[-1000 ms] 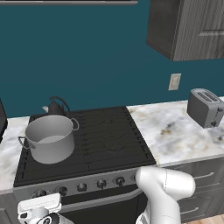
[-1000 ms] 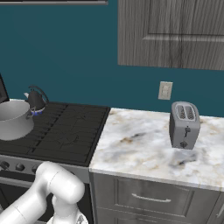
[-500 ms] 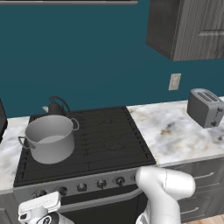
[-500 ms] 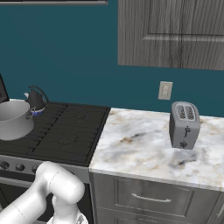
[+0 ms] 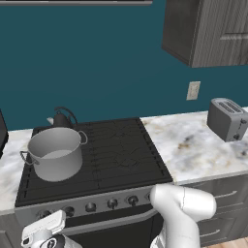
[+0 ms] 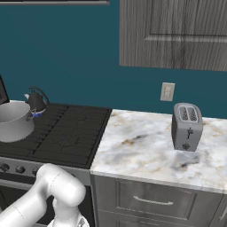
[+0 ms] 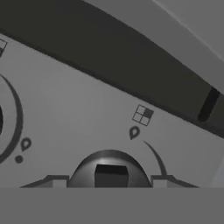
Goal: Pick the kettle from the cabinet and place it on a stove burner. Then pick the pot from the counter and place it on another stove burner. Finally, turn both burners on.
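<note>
The hand view looks straight at the stove's grey front panel, where one dark round knob (image 7: 109, 168) sits dead centre at the bottom, between the two finger tips (image 7: 52, 181) that rise on either side of it. The jaws stand partly apart and straddle the knob; whether the tips touch it, I cannot tell. A second knob's curved edge (image 7: 4, 122) shows at the left edge of that view.

In the left base view the hand (image 5: 43, 231) hangs low before the left end of the knob row (image 5: 90, 207), below the stove's front edge.

One pot (image 5: 55, 153) stands on the front-left burner of the cooktop (image 5: 121, 155). One kettle (image 5: 61, 119) stands behind it on the back-left burner, just beside the pot's rim. The two right burners carry nothing.

On the table (image 6: 146, 148) right of the stove stands one toaster (image 6: 186, 126), near the back edge. One wall cabinet (image 6: 177, 33) hangs above it, with one wall socket (image 6: 167, 91) below.
</note>
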Controlling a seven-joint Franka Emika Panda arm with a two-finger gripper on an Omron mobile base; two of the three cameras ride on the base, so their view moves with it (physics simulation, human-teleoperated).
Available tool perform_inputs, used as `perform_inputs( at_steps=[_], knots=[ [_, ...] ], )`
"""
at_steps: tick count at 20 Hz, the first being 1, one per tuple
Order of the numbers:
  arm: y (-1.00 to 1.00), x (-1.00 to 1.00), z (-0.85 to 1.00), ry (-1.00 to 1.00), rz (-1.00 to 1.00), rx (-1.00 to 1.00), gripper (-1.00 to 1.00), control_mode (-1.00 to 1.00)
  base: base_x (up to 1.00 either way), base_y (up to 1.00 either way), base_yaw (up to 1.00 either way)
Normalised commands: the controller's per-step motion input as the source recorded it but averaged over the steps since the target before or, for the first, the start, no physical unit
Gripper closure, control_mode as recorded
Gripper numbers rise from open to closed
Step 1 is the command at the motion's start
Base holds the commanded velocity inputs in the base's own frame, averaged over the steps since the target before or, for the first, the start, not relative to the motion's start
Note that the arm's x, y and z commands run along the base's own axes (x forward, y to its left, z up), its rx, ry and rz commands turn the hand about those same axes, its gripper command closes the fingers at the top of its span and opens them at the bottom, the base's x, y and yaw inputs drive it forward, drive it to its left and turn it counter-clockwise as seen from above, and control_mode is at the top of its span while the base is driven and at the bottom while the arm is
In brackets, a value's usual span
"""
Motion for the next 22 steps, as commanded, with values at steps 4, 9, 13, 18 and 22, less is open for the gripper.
perform_inputs(
  at_steps=[4, 9, 13, 18, 22],
  knots=[
    [0.00, 0.00, 0.00, 0.00, -0.02, -0.21, 1.00, -1.00, 0.00, 0.00, 0.00],
    [0.00, 0.00, 0.00, 0.00, -0.02, -0.21, 1.00, -1.00, 0.00, 0.00, 0.00],
    [0.01, -0.01, 0.00, 0.00, -0.03, -0.18, 1.00, -1.00, 0.00, 0.00, 0.00],
    [0.03, -0.02, 0.03, 0.00, -0.03, -0.10, 1.00, -1.00, 0.00, 0.00, 0.00],
    [0.05, 0.00, 0.00, 0.00, -0.01, -0.08, 1.00, -1.00, 0.00, 0.00, 0.00]
  ],
)
